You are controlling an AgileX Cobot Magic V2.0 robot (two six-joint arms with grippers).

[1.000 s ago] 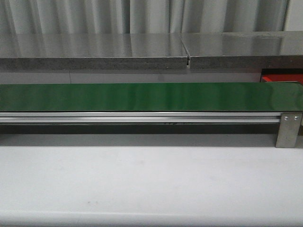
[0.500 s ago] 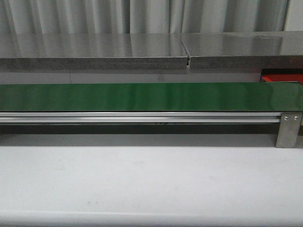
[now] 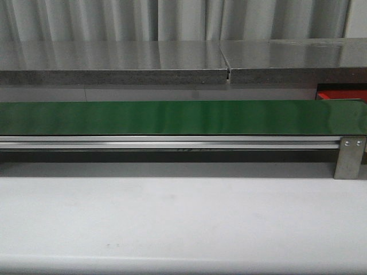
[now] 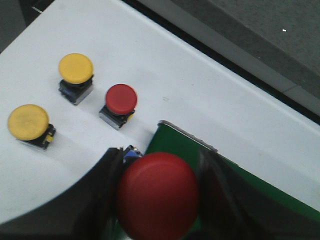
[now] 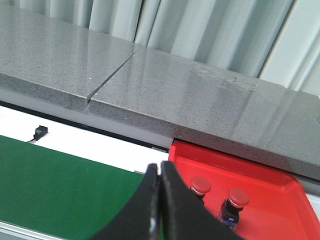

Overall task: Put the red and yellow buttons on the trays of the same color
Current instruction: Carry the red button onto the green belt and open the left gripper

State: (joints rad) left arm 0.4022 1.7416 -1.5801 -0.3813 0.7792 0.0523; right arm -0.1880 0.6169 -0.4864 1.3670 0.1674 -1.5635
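Red buttons: four; one (image 4: 159, 195) clamped in left end effector (image 4: 159, 200), one (image 4: 120, 104) on desk (image 4: 210, 100), two (image 5: 200, 186) (image 5: 237, 199) in red tray (image 5: 280, 190).
Yellow buttons: two (image 4: 76, 72) (image 4: 29, 125), on desk.
Right end effector (image 5: 160, 200): clenched, empty.

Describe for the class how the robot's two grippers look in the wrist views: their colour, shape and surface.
Left gripper: two broad black fingers with a dull, smooth finish, their outer edges curved; they look blurred because they are close to the lens. Right gripper: two black fingers tapering to narrow tips, smooth and slightly glossy. No cables, markings or labels show on either. The arms themselves are out of view.
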